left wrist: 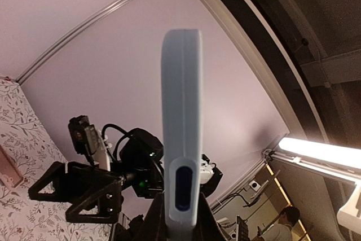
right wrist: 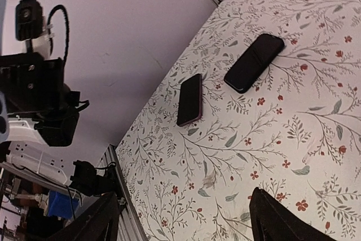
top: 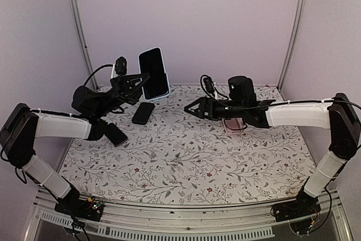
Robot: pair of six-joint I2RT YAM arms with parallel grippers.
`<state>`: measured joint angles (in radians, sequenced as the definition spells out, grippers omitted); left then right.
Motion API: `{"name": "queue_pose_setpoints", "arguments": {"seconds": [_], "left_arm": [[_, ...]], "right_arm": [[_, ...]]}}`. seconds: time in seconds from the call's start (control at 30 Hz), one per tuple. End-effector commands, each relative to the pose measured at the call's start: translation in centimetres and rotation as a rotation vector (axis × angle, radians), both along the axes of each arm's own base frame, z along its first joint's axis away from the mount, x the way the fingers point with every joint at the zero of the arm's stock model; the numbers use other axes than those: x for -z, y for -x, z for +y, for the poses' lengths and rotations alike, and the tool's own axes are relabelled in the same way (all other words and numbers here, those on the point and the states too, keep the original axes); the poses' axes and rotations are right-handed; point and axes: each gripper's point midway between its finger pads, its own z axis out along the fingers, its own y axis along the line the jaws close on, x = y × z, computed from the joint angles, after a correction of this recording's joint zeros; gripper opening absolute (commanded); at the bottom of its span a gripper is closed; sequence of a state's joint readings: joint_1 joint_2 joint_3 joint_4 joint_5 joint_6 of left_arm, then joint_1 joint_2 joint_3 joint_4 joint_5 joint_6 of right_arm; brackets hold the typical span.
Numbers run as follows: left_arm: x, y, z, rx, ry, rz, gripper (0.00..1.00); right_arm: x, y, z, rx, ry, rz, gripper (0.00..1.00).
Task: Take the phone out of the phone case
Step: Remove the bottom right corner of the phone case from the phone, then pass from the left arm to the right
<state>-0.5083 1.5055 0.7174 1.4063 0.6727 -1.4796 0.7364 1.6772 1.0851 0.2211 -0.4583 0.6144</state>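
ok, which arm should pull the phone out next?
Right. Left jaws are shut on the cased phone, held upright; right jaws are open, empty, pointing toward it.

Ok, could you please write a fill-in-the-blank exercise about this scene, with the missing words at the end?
1. The left gripper is shut on a phone in a light ___ phone case.
2. Exactly ___ dark phones lie flat on the floral tablecloth.
3. The right gripper is ___ and holds nothing.
Missing words: blue, two, open.
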Motion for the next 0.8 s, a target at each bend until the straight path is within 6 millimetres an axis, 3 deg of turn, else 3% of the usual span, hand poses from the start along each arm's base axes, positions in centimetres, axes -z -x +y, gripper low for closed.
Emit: {"name": "queue_pose_setpoints", "arguments": {"seconds": [0.0,0.2,0.3,0.63,0.77], "left_arm": [[-1.0,0.3,0.8,0.005,0.026,-0.017,0.00],[-0.6,-0.1,0.6,0.017,0.014,0.014,0.00],[-0.6,0.0,0.6,0.028,0.026,0.020,0.00],[-0.2,-0.3,0.4,0.040,0.021,0.049,0.00],[-0.4,-0.2,0.4,0.049,0.036,0.049,0.00]], "right_arm": [[-6.6,2.9,0.9,-0.119,-0.140,-0.237,0.85],[-11.9,5.3,1.5,-0.216,-0.252,-0.356,0.93],[-13.4,5.8,2.3,-0.246,-0.275,-0.387,0.92],[-14.7,6.5,4.4,-0.311,-0.304,-0.402,0.86],[-14.0,6.2,4.9,-0.310,-0.297,-0.386,0.79]]}}
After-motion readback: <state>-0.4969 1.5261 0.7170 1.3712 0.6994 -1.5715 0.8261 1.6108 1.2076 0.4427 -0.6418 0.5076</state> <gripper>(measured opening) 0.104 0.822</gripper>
